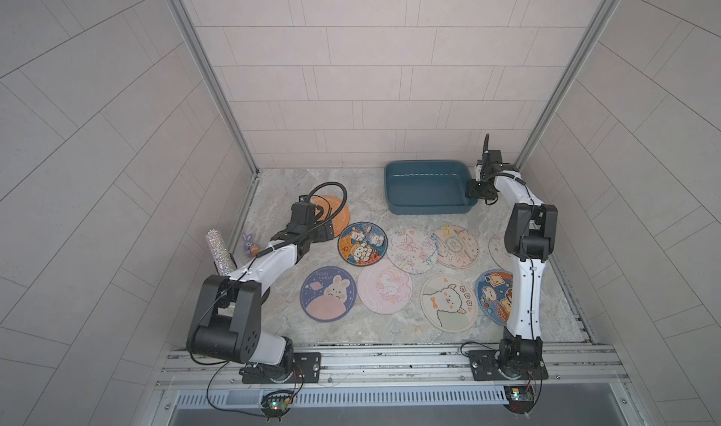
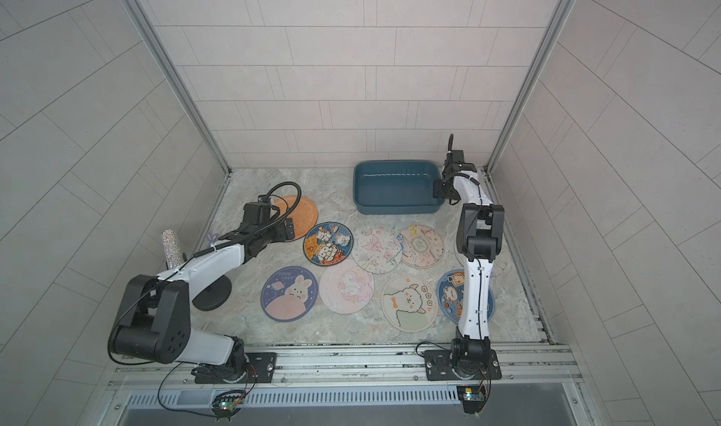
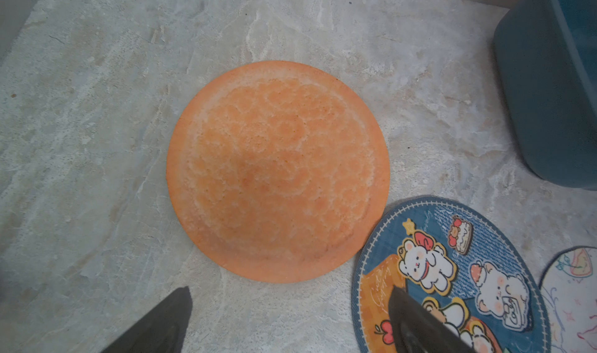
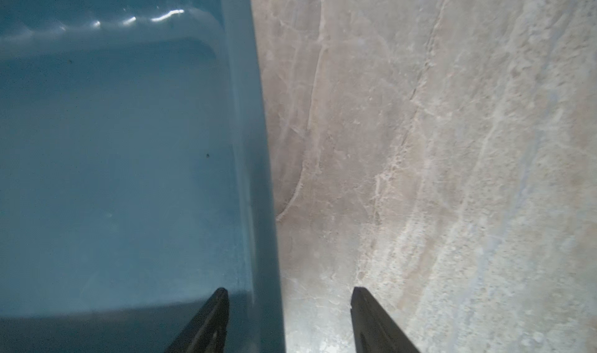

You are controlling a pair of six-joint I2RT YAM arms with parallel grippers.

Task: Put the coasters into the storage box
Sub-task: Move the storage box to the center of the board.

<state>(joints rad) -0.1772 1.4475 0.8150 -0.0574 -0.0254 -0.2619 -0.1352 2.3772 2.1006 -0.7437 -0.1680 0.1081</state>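
Observation:
Several round coasters lie flat on the marble table. A plain orange coaster (image 1: 338, 211) (image 3: 277, 170) is at the back left, with a navy bears coaster (image 1: 363, 248) (image 3: 452, 270) beside it. My left gripper (image 1: 329, 231) (image 3: 289, 291) hovers open just short of the orange coaster's near edge, one finger over the bears coaster. The teal storage box (image 1: 425, 208) (image 2: 394, 208) stands at the back right with nothing in it. My right gripper (image 1: 482, 196) (image 4: 289, 290) straddles the box's right wall (image 4: 255, 141), one finger inside and one outside, with a gap still showing.
More coasters lie in front: a navy bunny one (image 1: 327, 299), a pink unicorn one (image 1: 384, 285), an alpaca one (image 1: 448, 303), and a navy one (image 1: 491, 295) partly under the right arm. A purple bunny figurine (image 1: 248, 244) and a glittery cylinder (image 1: 218, 250) stand at the left wall.

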